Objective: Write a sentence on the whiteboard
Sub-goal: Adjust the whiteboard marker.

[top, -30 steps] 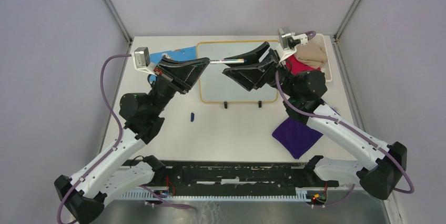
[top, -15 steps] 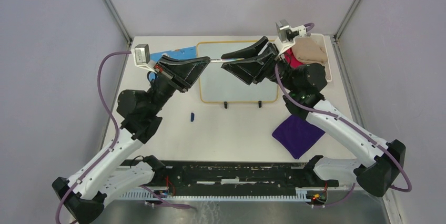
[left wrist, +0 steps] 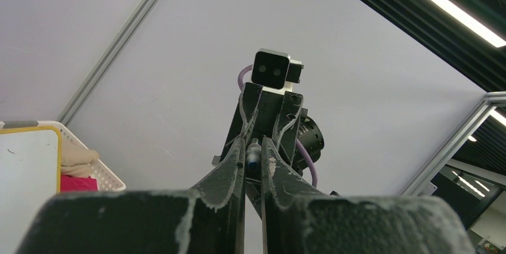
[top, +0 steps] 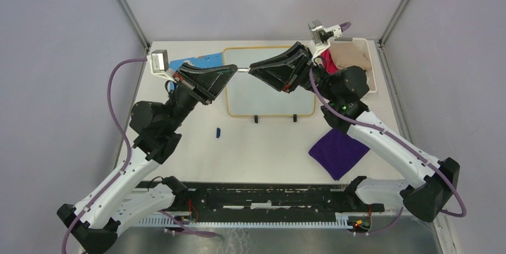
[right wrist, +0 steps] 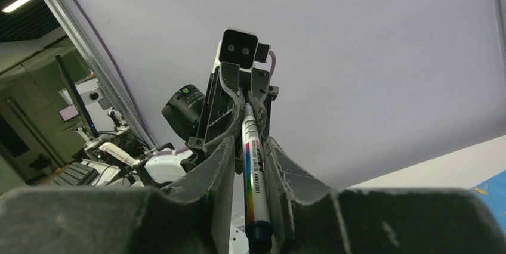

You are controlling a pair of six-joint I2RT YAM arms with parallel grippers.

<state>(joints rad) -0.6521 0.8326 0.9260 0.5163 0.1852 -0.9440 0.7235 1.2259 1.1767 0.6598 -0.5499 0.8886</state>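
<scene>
The whiteboard (top: 271, 96) stands upright at the table's back middle, and its corner shows in the left wrist view (left wrist: 24, 176). No writing shows on its visible part; the sentence is not in view. A white marker (top: 242, 70) with a rainbow stripe hangs level above the board's left part, between both grippers. My left gripper (top: 231, 72) is shut on its tip end (left wrist: 253, 154). My right gripper (top: 252, 70) stands around the barrel (right wrist: 252, 176), narrowly open with a slim gap on one side.
A small blue cap (top: 218, 132) lies on the table in front of the board's left corner. A purple cloth (top: 336, 152) lies front right. A white basket (top: 365, 44) with beige and red cloths stands back right. A blue patterned cloth (top: 200, 61) lies back left.
My right gripper has nearly closed around the marker, so less of the barrel shows between the grippers. The left gripper has barely moved.
</scene>
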